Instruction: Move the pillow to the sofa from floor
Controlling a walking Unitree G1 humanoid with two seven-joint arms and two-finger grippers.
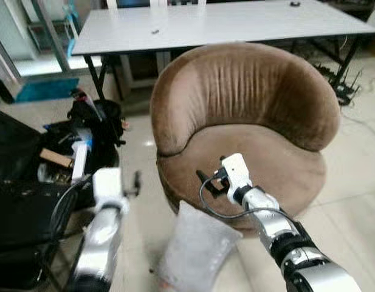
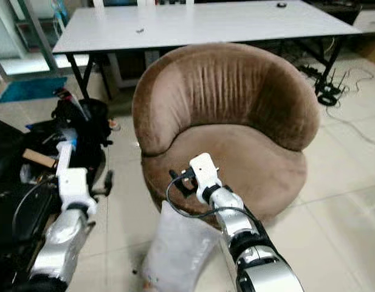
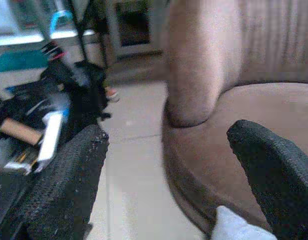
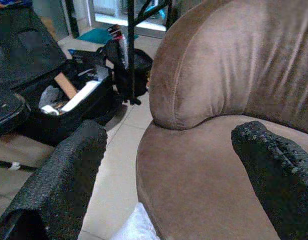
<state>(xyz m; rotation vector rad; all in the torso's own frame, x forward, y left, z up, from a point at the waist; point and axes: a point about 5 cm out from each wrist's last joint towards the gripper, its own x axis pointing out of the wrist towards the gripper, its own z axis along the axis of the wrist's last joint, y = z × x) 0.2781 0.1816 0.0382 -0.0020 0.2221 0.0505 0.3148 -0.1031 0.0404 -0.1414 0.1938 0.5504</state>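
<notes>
A grey, soft fabric pillow (image 1: 196, 248) stands on the pale tiled floor (image 1: 351, 201), leaning against the front base of a round brown velvet tub sofa (image 1: 248, 115). The sofa seat carries nothing. The right gripper (image 1: 206, 181) is raised over the front edge of the seat, just above the pillow's upper corner and apart from it; the right wrist view shows its two black fingers (image 4: 69, 175) spread wide with nothing between them. The left gripper (image 1: 137, 182) is held over the floor just left of the sofa base, its fingers (image 3: 69, 180) likewise spread and holding nothing. An open black case of mixed items (image 1: 59, 158) lies on the floor further left. A grey rectangular table (image 1: 205, 24) on black legs stands behind the sofa.
</notes>
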